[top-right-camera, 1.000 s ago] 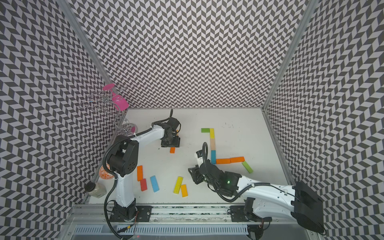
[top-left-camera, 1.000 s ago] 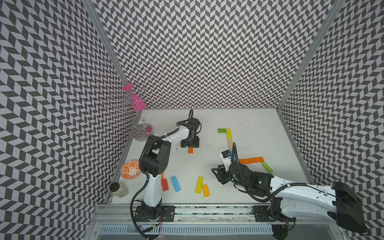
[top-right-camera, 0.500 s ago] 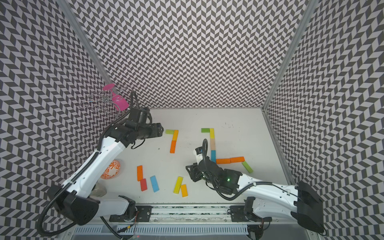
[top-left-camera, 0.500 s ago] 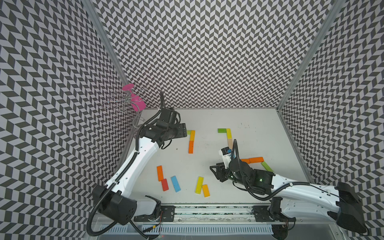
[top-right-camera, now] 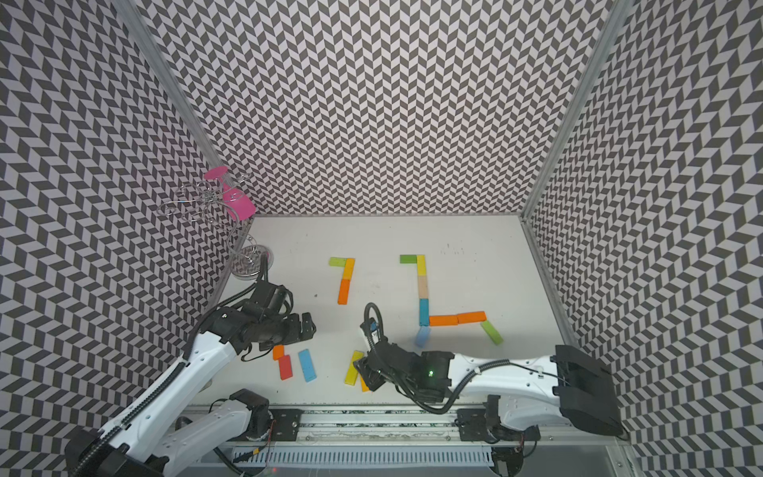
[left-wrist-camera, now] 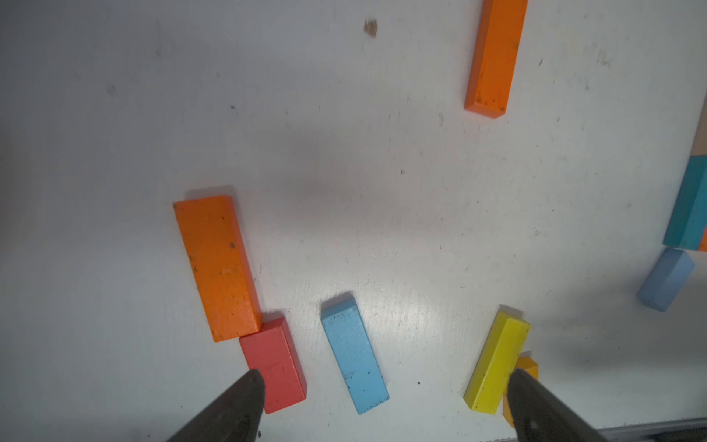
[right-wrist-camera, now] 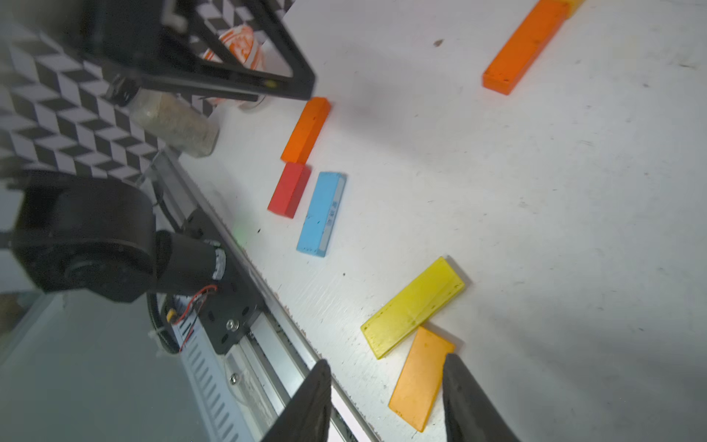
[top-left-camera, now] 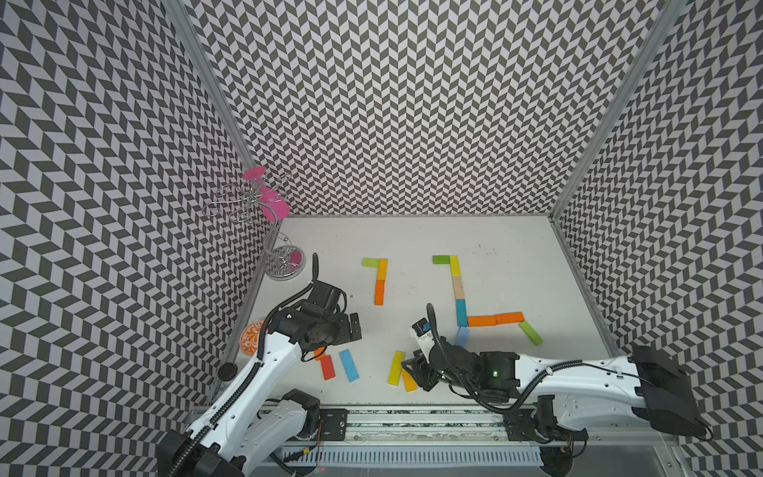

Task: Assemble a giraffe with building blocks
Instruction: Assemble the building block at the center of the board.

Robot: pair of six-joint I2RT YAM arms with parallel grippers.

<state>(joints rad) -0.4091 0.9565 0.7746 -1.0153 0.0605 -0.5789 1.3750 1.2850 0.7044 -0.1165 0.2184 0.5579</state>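
Building blocks lie flat on the white table [top-left-camera: 413,239]. A green, yellow, tan, teal and orange chain [top-left-camera: 458,287] sits at centre right. A shorter green, yellow and orange line [top-left-camera: 379,292] lies to its left. Loose near the front are an orange [left-wrist-camera: 216,268], a red [left-wrist-camera: 273,363], a blue [left-wrist-camera: 354,356], a yellow [right-wrist-camera: 413,306] and an amber block [right-wrist-camera: 421,377]. My left gripper [left-wrist-camera: 384,379] hangs open above the blue block, holding nothing. My right gripper [right-wrist-camera: 386,363] is open, its jaws either side of the flat amber block.
An orange-patterned bowl [top-left-camera: 252,342] and a black-lidded jar [top-left-camera: 226,371] stand at the front left wall. A wire stand with pink cups [top-left-camera: 285,264] occupies the back left corner. The metal rail [top-left-camera: 413,413] runs along the table's front edge.
My left arm has swung from the back left to the front, its jaws opening wide over the loose blocks. The right gripper has shifted slightly toward the front edge.
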